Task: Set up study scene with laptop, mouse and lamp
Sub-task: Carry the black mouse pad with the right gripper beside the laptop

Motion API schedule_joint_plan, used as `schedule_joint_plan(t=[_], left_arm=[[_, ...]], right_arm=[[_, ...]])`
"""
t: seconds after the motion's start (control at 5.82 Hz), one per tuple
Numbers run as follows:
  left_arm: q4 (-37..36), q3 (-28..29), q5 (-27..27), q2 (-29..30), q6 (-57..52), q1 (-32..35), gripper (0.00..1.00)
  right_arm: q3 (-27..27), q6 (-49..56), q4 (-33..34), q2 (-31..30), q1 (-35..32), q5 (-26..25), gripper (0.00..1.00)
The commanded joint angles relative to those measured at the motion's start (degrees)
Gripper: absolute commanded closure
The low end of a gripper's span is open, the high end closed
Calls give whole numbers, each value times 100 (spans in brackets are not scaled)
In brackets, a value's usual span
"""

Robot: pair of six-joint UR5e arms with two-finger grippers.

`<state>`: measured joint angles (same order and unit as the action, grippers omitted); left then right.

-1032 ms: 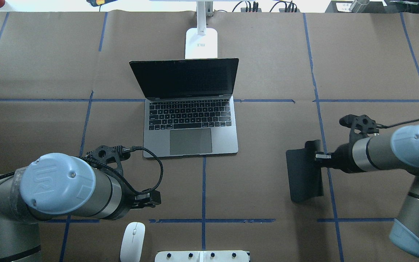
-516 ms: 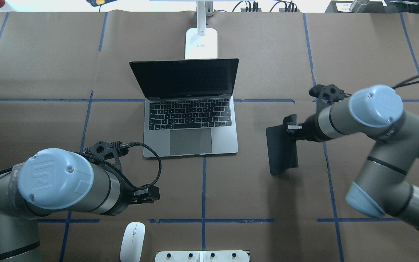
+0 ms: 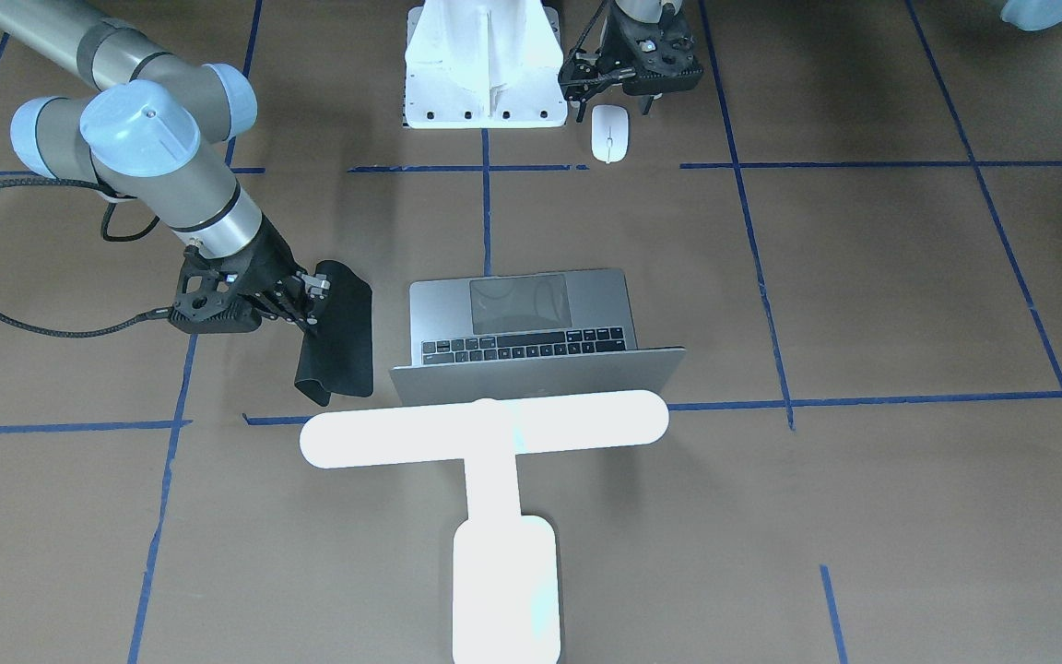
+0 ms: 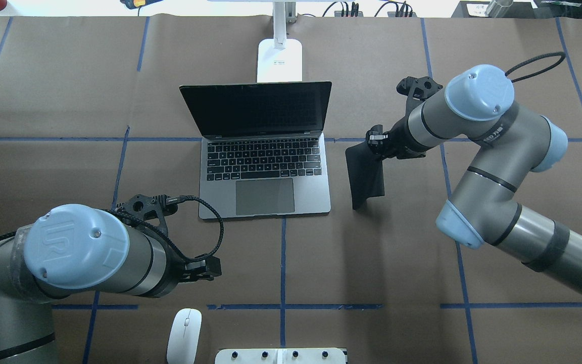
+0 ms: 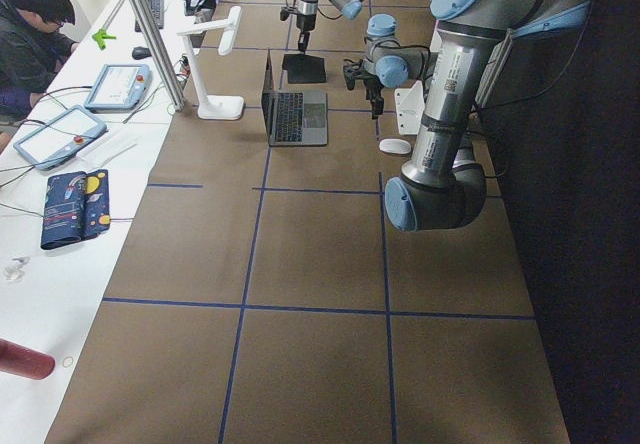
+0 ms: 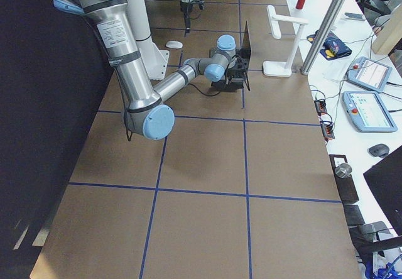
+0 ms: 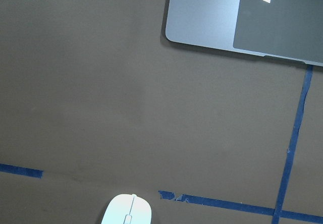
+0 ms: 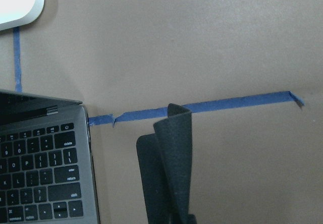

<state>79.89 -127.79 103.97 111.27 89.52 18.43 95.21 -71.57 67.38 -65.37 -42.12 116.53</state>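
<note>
Brown paper covers the table point(image 4: 397, 253), gridded with blue tape lines point(image 4: 282, 263); a white bench point(image 5: 60, 264) runs along its far edge. One open laptop point(image 4: 264, 172) sits mid-table, one lamp point(image 3: 492, 461) stands just behind its screen, and one mouse point(image 4: 184, 328) lies near the robot's base. One black mat point(image 4: 367, 177) droops beside the laptop, pinched in the right gripper point(image 4: 378, 146). The left gripper point(image 4: 202, 268), near the mouse, is open.
</note>
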Motion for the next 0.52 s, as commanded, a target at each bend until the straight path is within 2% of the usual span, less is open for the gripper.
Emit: schedule_joint_plan(t=[0.0,0.17,0.34], left_arm=[[0,0,0,0,-4,11,0],[0,0,0,0,-4,20,0],[0,0,0,0,-4,20,0]], right_arm=[[-195,363,-5,51,-68,315,100],[-195,390,21,16,-68,449,99],[-204,399,39,7,-85,467,86]])
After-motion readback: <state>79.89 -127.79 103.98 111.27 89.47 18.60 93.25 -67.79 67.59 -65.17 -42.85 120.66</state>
